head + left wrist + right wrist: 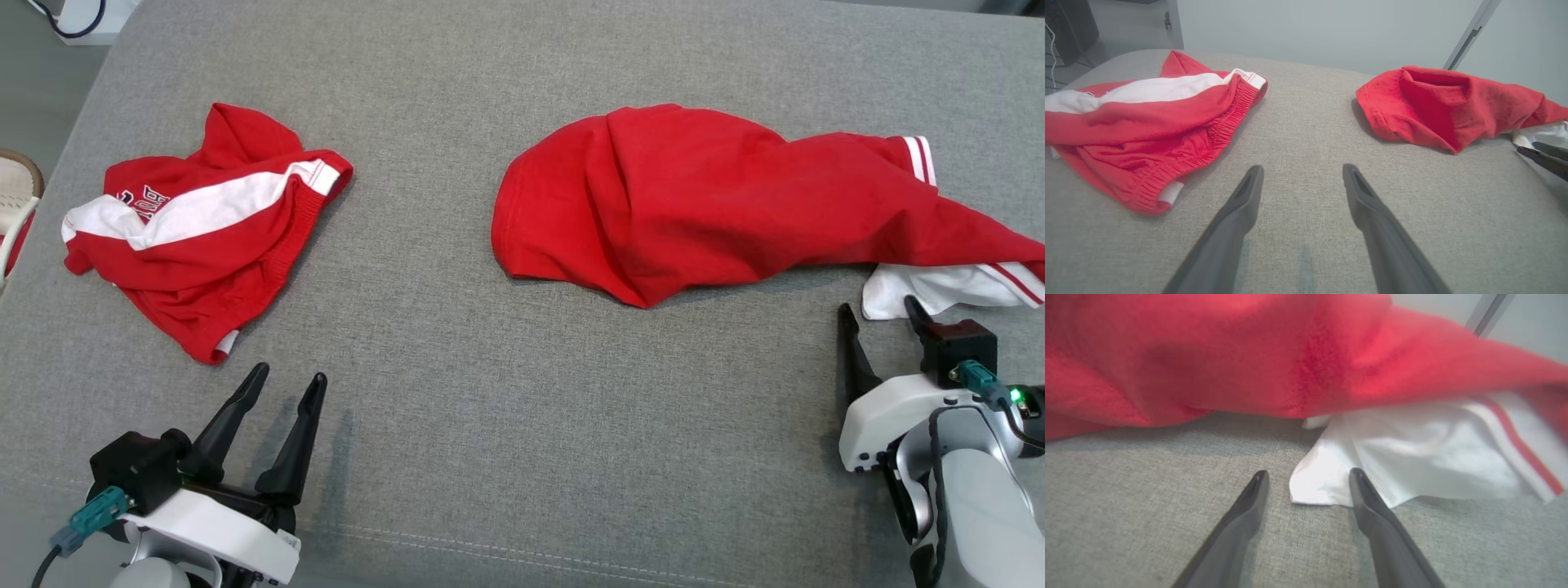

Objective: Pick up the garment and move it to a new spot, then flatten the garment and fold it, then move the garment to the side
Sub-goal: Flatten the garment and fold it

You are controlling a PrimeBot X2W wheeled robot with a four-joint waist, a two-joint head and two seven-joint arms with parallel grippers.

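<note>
The garment, a crumpled red shirt with white, red-striped sleeves, lies at the centre right of the grey cushion; it also appears in the left wrist view and the right wrist view. My right gripper is open just in front of its white sleeve, and the sleeve's corner reaches in between the fingertips. My left gripper is open over bare cushion, nothing between its fingers.
Red shorts with a white band lie crumpled at the left, just beyond my left gripper. The grey cushion ends at the left, where a basket rim shows. My right fingers show at the left wrist view's right edge.
</note>
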